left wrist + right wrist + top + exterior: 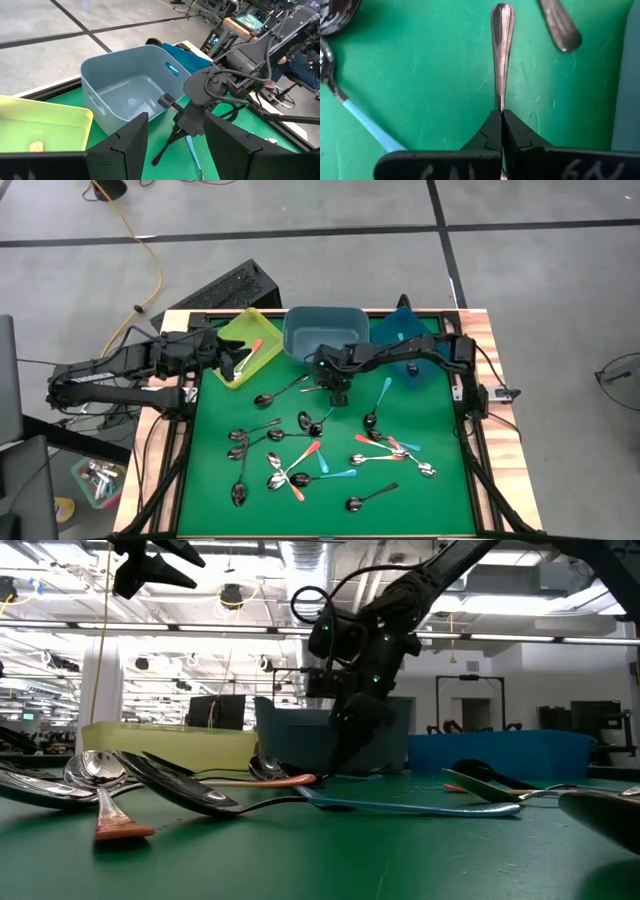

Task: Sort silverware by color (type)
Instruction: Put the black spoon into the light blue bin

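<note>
Several spoons with orange, light-blue or plain metal handles lie scattered on the green mat. My right gripper is low over the mat, just in front of the grey-blue bin, and is shut on a plain metal spoon. My left gripper is open and touches nothing; it hovers over the near edge of the yellow bin. An orange-handled spoon lies inside that bin. The held spoon's bowl is hidden. My right gripper pinches the plain metal spoon between its two fingertips on the narrow part of the handle. The fingers come from above, roughly in line with the handle. The handle slants down away from them to its broad free end; whether that end touches the mat I cannot tell.
Three bins stand along the far edge: yellow, grey-blue, and a darker blue one under the right arm. A light-blue-handled spoon and a plain one lie close to the right gripper. The near half of the mat holds most spoons.
</note>
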